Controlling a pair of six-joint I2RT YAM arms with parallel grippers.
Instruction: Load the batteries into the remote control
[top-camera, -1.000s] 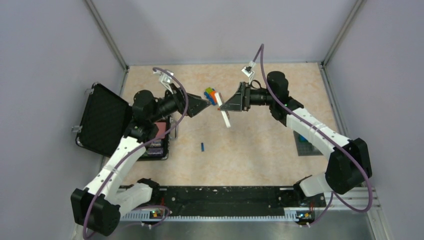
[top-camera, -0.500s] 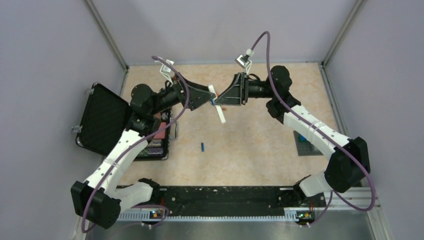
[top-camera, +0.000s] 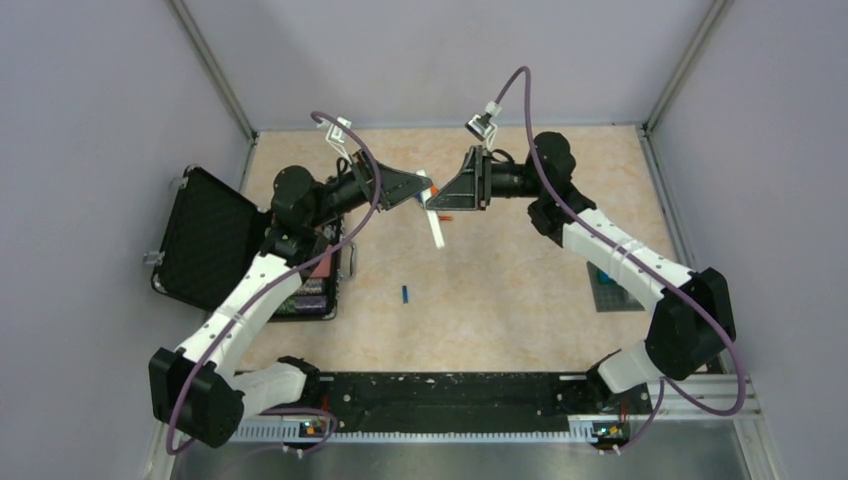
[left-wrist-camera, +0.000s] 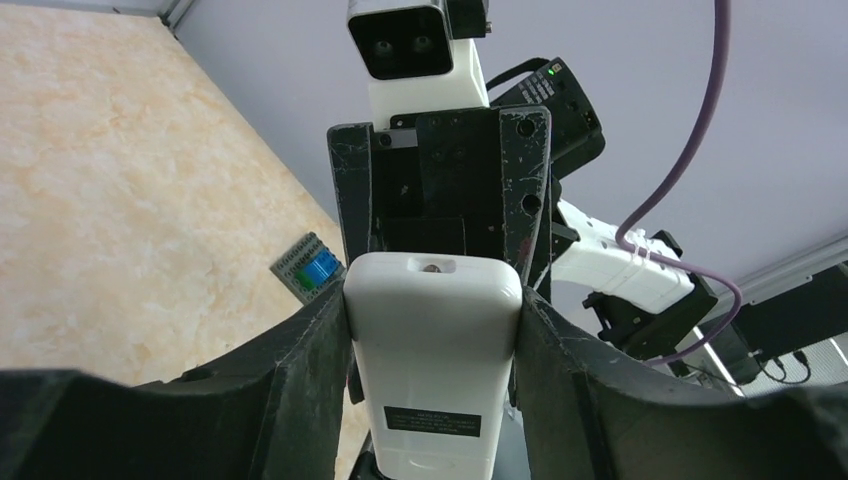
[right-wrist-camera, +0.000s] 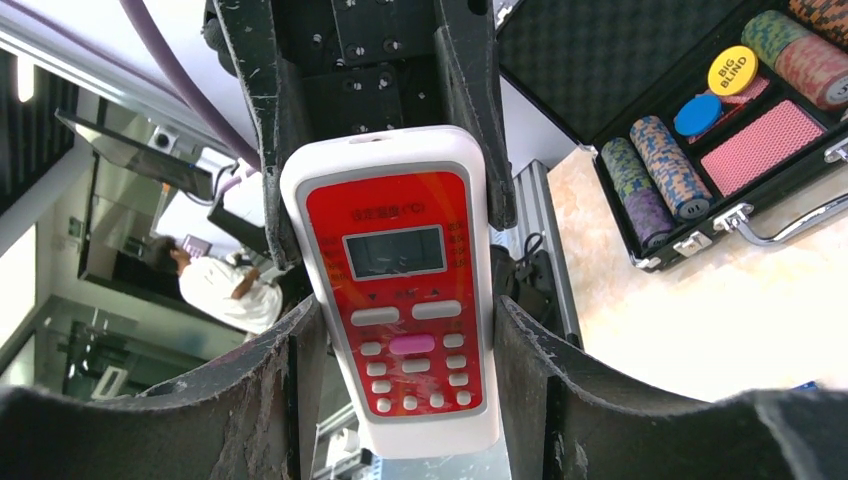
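The remote control (top-camera: 433, 218) hangs tilted above the middle of the table, held from both sides. My right gripper (right-wrist-camera: 405, 315) is shut on its lower half, and the red button face (right-wrist-camera: 400, 280) fills the right wrist view. From the other side my left gripper (left-wrist-camera: 432, 300) presses both fingers against the edges of the plain white back (left-wrist-camera: 432, 345). In the top view the left gripper (top-camera: 424, 192) and right gripper (top-camera: 441, 200) meet tip to tip. One blue battery (top-camera: 405, 293) lies alone on the table, nearer the arm bases.
An open black case (top-camera: 205, 235) of poker chips (right-wrist-camera: 655, 165) and cards sits at the left. A blue brick on a grey baseplate (top-camera: 607, 285) lies at the right, also in the left wrist view as the baseplate (left-wrist-camera: 312, 268). Walls enclose the table.
The left gripper moved right up to the remote and its wide-open jaws closed onto the remote's edges. The right gripper shifted the remote slightly left and kept its hold.
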